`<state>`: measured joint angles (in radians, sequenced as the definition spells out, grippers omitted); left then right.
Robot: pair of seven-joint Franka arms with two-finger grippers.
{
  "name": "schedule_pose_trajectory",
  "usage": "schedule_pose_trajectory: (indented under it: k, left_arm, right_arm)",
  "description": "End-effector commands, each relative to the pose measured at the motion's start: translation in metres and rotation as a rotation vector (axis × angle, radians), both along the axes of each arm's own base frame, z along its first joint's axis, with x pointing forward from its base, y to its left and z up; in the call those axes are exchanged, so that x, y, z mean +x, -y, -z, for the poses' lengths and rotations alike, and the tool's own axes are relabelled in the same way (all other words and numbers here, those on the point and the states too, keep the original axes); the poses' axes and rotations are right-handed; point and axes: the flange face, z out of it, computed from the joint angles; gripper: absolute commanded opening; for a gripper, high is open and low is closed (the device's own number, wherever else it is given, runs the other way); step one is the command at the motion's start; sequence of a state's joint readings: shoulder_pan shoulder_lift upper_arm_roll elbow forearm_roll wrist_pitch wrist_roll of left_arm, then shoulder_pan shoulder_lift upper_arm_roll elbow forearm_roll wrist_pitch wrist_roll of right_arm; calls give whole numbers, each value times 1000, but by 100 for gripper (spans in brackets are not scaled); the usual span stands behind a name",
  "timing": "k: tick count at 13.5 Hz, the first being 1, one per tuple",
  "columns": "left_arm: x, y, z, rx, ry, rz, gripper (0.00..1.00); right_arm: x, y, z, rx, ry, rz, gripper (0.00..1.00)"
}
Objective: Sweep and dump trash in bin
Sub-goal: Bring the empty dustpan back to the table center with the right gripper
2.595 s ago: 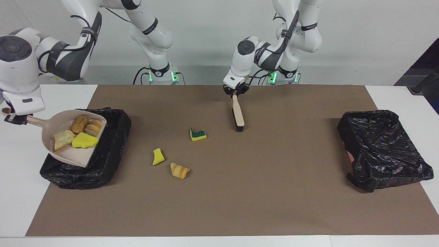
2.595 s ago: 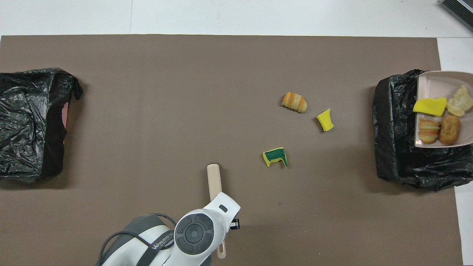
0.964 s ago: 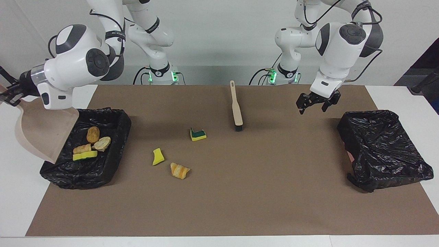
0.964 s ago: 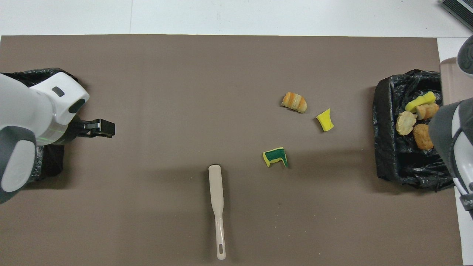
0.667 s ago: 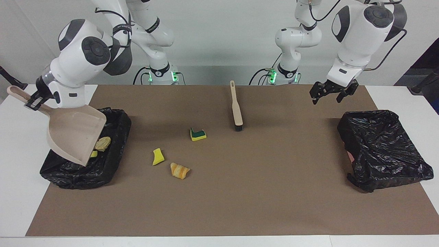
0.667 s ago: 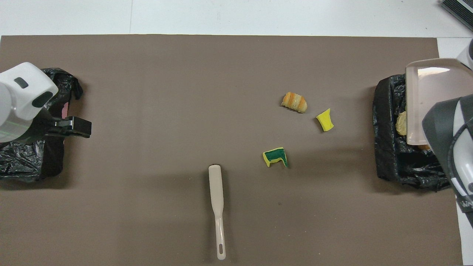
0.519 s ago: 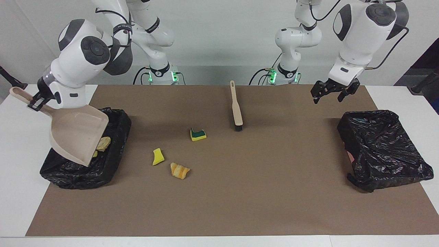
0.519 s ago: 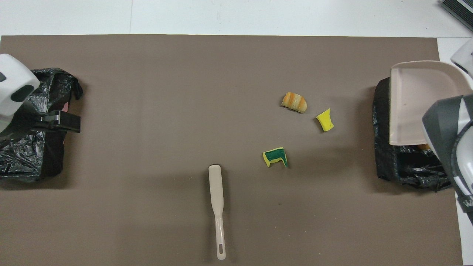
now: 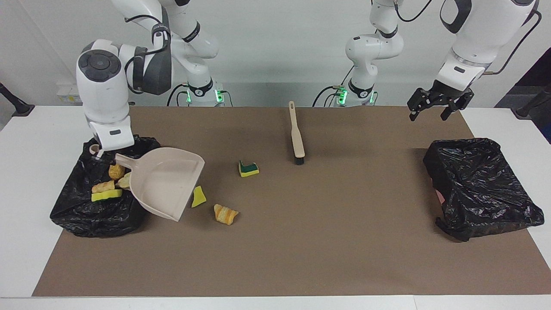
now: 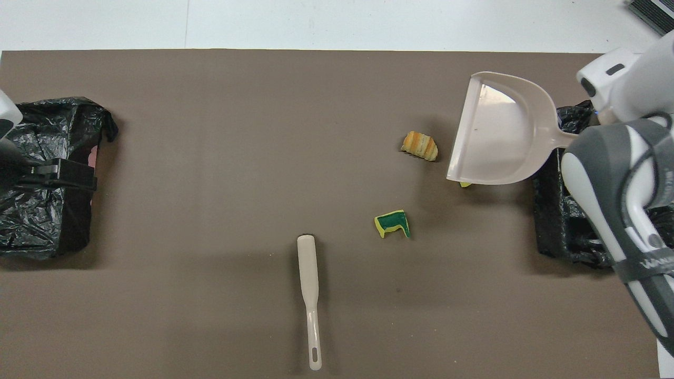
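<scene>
- Trash begins farther out than the beige brush (image 9: 297, 137), which lies nearest the robots on the brown mat (image 9: 301, 258). The brush's handle points toward the robots, it is mid-table between the two sets of jaws, and nothing holds it.
- The left gripper (image 9: 428, 115) hangs with its jaws spread and nothing between them. It is over the mat beside the black-bagged bin (image 9: 478, 185) at the left arm's end.
- A green-topped yellow sponge bit (image 9: 249, 168) rests on the mat just farther out than the brush head. It is well apart from both sets of jaws, though closer to the right ones.
- The right gripper (image 9: 102, 157) has its jaws clamped on the handle of the beige dustpan (image 9: 165, 183), over the other black-bagged bin (image 9: 86, 219) at the right arm's end. The pan slopes away from the jaws toward mid-table and carries no scraps.
- Four scraps lie in that bin, under and just past the right jaws: a brown chunk (image 9: 115, 171), a pale chunk (image 9: 124, 182), a bread piece (image 9: 103, 187) and a yellow sponge slab (image 9: 106, 196).
- A yellow sponge bit (image 9: 198, 197) sits on the mat at the pan's lip, and whether they touch I cannot tell.
- A striped bread chunk (image 9: 225, 214) lies on the mat just beside that bit, farthest from the robots and clear of the pan.
</scene>
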<state>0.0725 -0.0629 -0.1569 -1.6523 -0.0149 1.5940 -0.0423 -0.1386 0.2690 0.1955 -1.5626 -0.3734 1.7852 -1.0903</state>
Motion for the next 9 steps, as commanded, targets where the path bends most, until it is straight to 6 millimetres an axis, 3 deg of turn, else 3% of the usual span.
schedule_pose_trajectory:
  k: [1,3,6,8,9]
  left_arm:
    - [-9,-3,-16,-8,-5,8,100]
    - [-13,-6,-28,-16,15,-2,100]
    - [-17,-1,-40,-7,14,4,100]
    - [-16,-1,-41,-16,31,12,100]
    - [-18,-2,-40,-16,29,14,100]
  right_arm:
    - [6,-62,22,48,52,136,0]
    - [8,-96,42,106,65,300,0]
    - [0,-164,58,156,95,498,0]
    - [-6,-211,71,186,139,670,0]
    - [-6,-225,73,211,152,754,0]
